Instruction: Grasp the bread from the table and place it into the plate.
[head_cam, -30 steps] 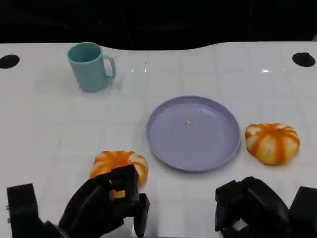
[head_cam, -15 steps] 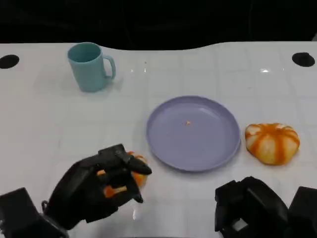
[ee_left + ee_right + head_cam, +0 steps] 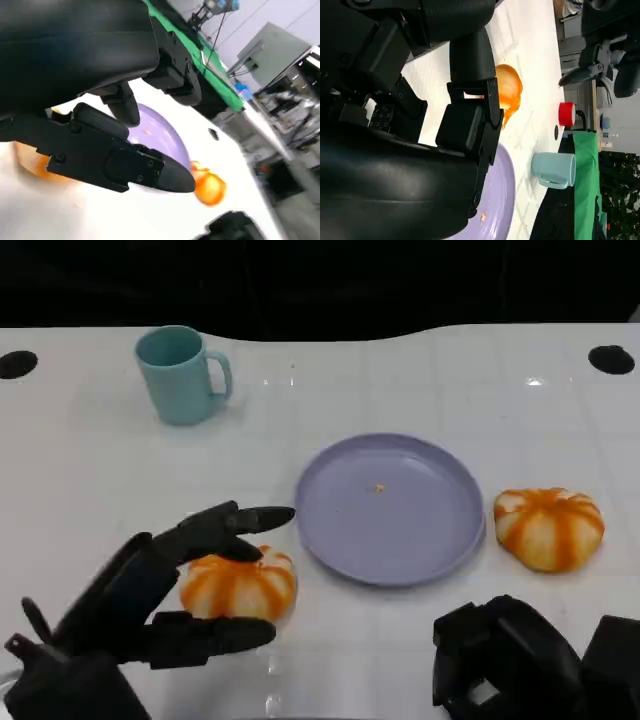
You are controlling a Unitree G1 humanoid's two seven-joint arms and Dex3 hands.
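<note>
Head view shows the left hand (image 3: 150,600) spread in the air above the bread (image 3: 238,583) near the front edge of the desk (image 3: 80,480), one of its fingers (image 3: 235,520) reaching over the top of the bun and another above its near side; they are held well above it and have not closed, so the hand is released and holds nothing. The step in hand looks like the approach: the next move calls for the open hand to come down around the bun and close on it, then a lift and a short carry toward the lilac plate (image 3: 440,550), which sits just beside it toward the middle of the desk. The bread is round and domed, orange with pale ribs like a small pumpkin, and probably soft, so a gentle squeeze should do. A second such bun (image 3: 549,528) lies on the plate's other side. The right hand (image 3: 510,660) rests at the front edge, fingers curled in on nothing. A teal mug (image 3: 182,374) stands toward the far left corner.
</note>
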